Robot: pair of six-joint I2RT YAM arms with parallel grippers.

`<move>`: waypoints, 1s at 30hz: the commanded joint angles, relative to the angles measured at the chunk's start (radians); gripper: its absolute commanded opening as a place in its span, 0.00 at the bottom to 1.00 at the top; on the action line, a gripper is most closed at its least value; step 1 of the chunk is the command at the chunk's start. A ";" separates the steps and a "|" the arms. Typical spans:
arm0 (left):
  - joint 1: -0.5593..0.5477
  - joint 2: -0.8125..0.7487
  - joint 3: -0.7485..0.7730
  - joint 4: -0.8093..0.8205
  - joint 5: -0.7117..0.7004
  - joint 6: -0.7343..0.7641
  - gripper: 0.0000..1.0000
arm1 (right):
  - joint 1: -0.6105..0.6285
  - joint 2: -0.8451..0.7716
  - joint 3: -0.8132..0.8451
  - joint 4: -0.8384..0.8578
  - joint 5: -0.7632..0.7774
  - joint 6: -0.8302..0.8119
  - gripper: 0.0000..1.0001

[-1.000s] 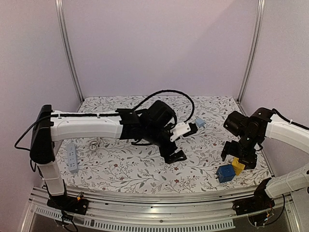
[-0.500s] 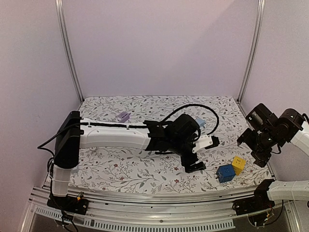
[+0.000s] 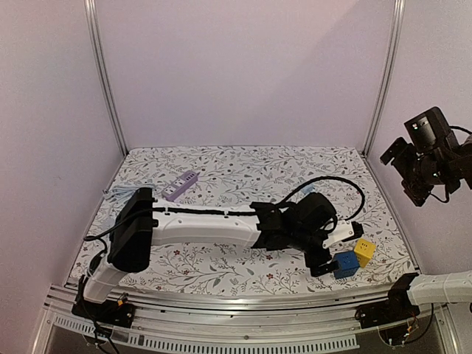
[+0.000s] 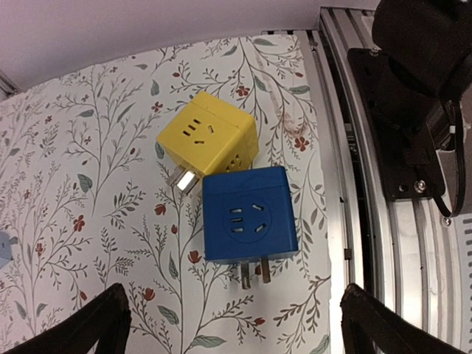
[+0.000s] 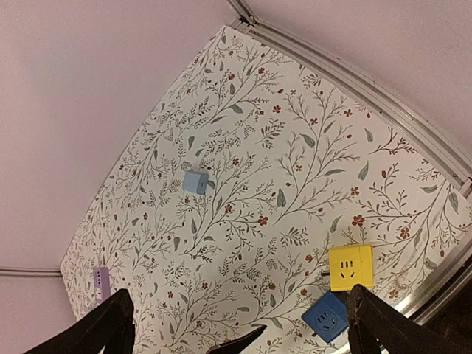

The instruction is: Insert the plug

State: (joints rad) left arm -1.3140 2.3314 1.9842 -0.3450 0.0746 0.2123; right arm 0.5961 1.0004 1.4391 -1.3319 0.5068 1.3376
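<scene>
A blue cube plug [image 4: 249, 214] lies on the floral table mat with two metal prongs [image 4: 252, 271] pointing toward my left gripper [image 4: 234, 324]. That gripper is open, and its fingers stand wide on either side just short of the prongs. A yellow cube plug [image 4: 209, 141] touches the blue cube's far corner. In the top view the left gripper [image 3: 335, 247] hovers by the blue cube [image 3: 344, 264] and yellow cube [image 3: 363, 251]. My right gripper [image 3: 407, 171] is raised high at the right wall, open and empty. A purple power strip [image 3: 181, 185] lies at the back left.
A light blue cube [image 5: 195, 182] sits mid-table, and the purple strip [image 5: 101, 284] shows far left in the right wrist view. The metal front rail [image 4: 354, 184] and the right arm's base [image 4: 413, 96] lie just in front of the cubes.
My left arm swung right across the table, from the middle to the blue and yellow cubes. My right arm lifted off the cubes, up toward the right wall.
</scene>
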 commanded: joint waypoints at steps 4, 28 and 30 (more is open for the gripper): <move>-0.008 0.155 0.162 -0.047 -0.071 -0.088 0.99 | -0.004 -0.035 0.105 -0.189 0.057 -0.207 0.99; -0.074 0.330 0.340 -0.037 -0.219 -0.149 1.00 | -0.003 -0.124 -0.018 -0.193 -0.089 -0.232 0.99; -0.079 0.344 0.352 -0.032 -0.265 -0.172 0.99 | -0.003 -0.125 -0.016 -0.188 -0.094 -0.232 0.99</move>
State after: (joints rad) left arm -1.3746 2.6289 2.3005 -0.3927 -0.0868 0.0875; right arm 0.5949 0.8738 1.4399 -1.3403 0.4301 1.0916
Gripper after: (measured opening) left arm 0.995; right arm 0.989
